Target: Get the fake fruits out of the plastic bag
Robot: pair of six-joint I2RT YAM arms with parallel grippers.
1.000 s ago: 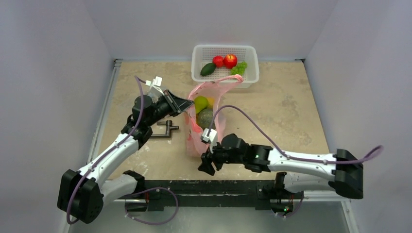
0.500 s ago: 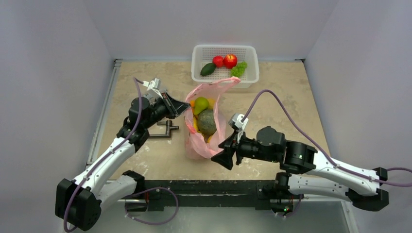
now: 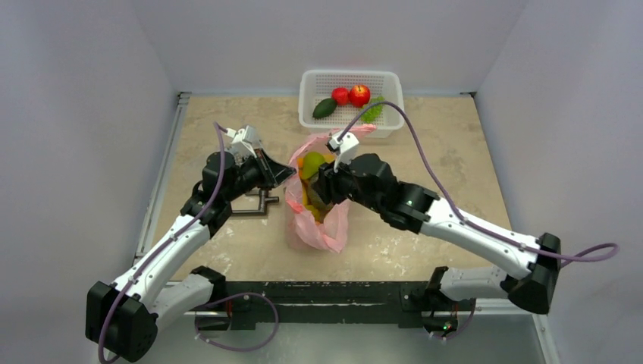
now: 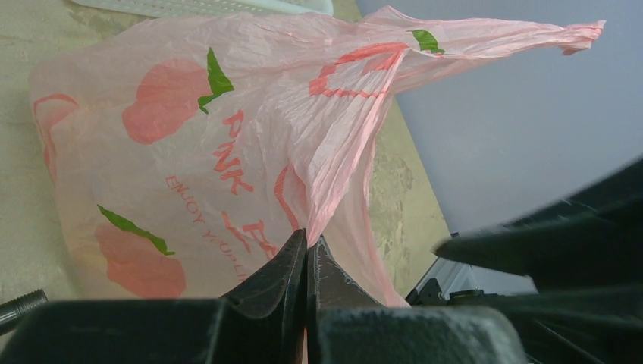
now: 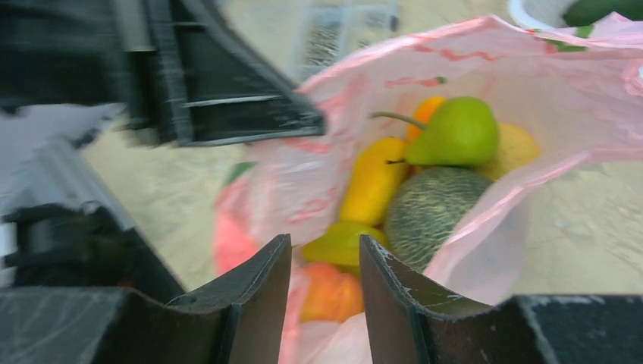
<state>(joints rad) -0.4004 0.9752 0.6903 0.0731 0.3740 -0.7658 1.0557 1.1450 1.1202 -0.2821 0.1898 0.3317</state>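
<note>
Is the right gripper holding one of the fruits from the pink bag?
No, the right gripper is open over the pink bag, and the fruits lie beyond its jaws, ungripped.

A mottled beige table (image 3: 455, 174) is seen, walled on three sides. A white basket (image 3: 312, 121) is set at its far edge, slightly right of centre. A pink bag (image 3: 318, 231) is stood mid-table, nearer than the basket. A dark T-shaped metal piece (image 3: 258, 203) is laid just left of the bag.

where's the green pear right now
In the right wrist view the green pear sits upper right, inside the open pink bag, against the rough melon and beside the long yellow fruit.
</note>
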